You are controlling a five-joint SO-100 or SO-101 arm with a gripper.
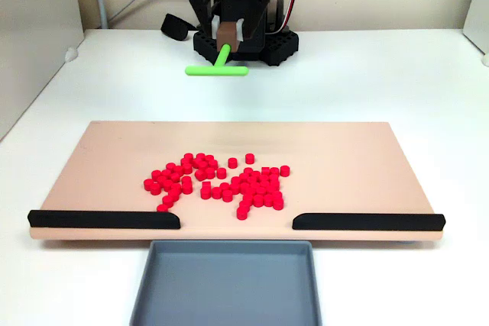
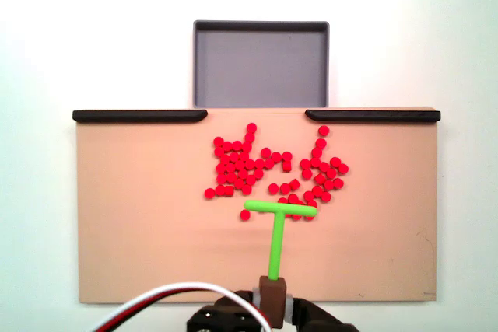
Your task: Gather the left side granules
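Several dozen red granules (image 1: 218, 181) lie spread over the middle of the peach board (image 1: 114, 158). In a fixed view from above they form two loose groups, a left one (image 2: 236, 167) and a right one (image 2: 323, 170). My gripper (image 1: 227, 42) is at the back by the arm's base, shut on the brown block at the end of the stem of the green T-shaped pusher (image 1: 218, 70). From above, the gripper (image 2: 272, 281) is at the board's near edge. The pusher's crossbar (image 2: 280, 209) hangs in front of the nearest granules, apparently lifted off the board.
Two black strips (image 1: 103, 219) (image 1: 367, 221) line the board's front edge with a gap between them. A grey tray (image 1: 229, 246) sits just beyond that gap, also seen from above (image 2: 261, 25). White table surrounds the board; a wall panel (image 1: 30, 43) stands at left.
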